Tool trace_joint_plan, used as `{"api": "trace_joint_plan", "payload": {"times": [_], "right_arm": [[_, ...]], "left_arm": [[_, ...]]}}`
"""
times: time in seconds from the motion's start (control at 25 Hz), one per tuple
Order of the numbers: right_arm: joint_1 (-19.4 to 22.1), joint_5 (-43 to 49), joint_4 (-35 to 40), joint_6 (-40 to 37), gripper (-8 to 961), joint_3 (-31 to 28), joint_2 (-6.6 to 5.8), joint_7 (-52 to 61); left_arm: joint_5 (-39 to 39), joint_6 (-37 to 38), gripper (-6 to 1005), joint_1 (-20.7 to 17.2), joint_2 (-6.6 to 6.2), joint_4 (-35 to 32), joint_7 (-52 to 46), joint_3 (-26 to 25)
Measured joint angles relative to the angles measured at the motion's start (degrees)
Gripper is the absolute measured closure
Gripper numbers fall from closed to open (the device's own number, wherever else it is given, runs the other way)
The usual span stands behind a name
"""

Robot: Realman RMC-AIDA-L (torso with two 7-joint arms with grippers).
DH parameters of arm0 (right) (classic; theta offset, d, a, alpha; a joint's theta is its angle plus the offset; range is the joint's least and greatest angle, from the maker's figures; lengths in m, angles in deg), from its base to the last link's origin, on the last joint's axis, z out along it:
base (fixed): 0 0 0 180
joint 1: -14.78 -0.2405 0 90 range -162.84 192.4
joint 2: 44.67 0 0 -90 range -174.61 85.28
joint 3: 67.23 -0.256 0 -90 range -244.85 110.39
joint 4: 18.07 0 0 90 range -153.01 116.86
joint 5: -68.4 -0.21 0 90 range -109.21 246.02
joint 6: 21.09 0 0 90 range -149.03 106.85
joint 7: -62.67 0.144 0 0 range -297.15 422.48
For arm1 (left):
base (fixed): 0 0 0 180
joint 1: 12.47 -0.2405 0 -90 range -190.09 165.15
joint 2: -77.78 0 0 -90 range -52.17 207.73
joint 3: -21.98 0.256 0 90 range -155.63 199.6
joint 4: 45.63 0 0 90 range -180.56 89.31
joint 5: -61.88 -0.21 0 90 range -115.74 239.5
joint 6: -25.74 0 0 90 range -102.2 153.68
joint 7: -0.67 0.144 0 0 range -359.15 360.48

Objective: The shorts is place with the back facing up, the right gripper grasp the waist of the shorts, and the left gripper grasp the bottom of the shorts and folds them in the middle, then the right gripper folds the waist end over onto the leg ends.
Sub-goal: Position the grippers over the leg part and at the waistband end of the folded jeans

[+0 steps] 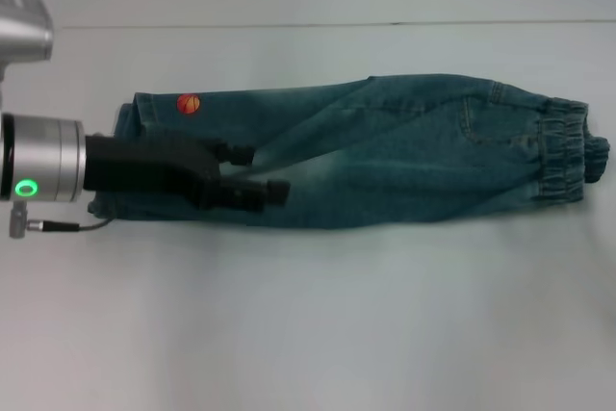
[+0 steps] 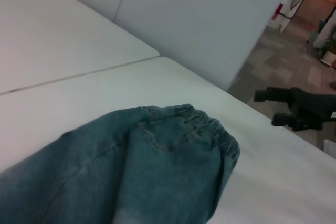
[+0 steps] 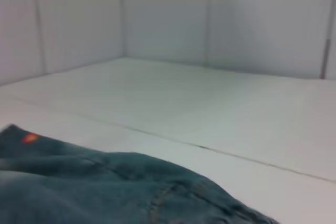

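Observation:
The blue-green denim shorts (image 1: 385, 161) lie folded lengthwise across the white table (image 1: 308, 324). The ruched waist (image 1: 568, 156) is at the right end and the leg hems (image 1: 135, 117) at the left, one with an orange ball print (image 1: 189, 103). My left gripper (image 1: 269, 171) hovers over the leg end with its black fingers open and nothing between them. The left wrist view shows the waist (image 2: 218, 135) and, farther off beyond the table edge, my right gripper (image 2: 269, 108) with its fingers apart. In the right wrist view the shorts (image 3: 105, 187) and the ball print (image 3: 30, 138) are visible.
A seam line (image 1: 308, 24) runs across the table behind the shorts. White walls (image 3: 168, 19) stand beyond the table. The left arm's silver wrist with a green light (image 1: 26, 187) sits at the left edge.

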Motion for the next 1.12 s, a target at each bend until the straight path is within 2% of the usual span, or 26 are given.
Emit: {"api": "trace_joint_plan", "payload": {"times": [0.08,0.16,0.24,0.4,0.48,0.96,1.12], "right_arm": [[0.56,-0.14,-0.35,2.26,37,-0.89,1.92,-2.03],[0.44,0.52,-3.03,3.82,37,-0.75,2.28,-3.67],[-0.08,0.98,-6.44,4.82,37,-0.59,1.61,-4.83],[-1.64,1.27,-12.46,6.97,37,0.10,-0.50,-6.85],[-2.65,1.57,-14.00,8.16,38,0.70,-1.00,-7.15],[-7.68,3.55,-17.65,16.78,41,7.20,-0.98,-7.14],[-7.30,3.58,-16.77,15.60,136,7.59,-0.99,-7.34]], "left_arm": [[0.01,0.65,60,-0.30,0.02,0.23,0.80,0.05],[0.01,1.83,60,-0.47,0.03,0.29,1.56,0.05],[-0.14,3.09,61,-0.57,-0.09,0.51,2.19,0.06],[-0.42,5.95,61,-0.71,-0.36,0.96,3.07,0.07],[-0.58,6.09,61,-0.83,-0.37,0.96,3.06,0.07],[-0.65,6.74,62,-0.93,0.00,0.97,2.51,0.16],[-0.65,6.63,63,-1.06,0.12,0.97,2.47,0.15]]}}
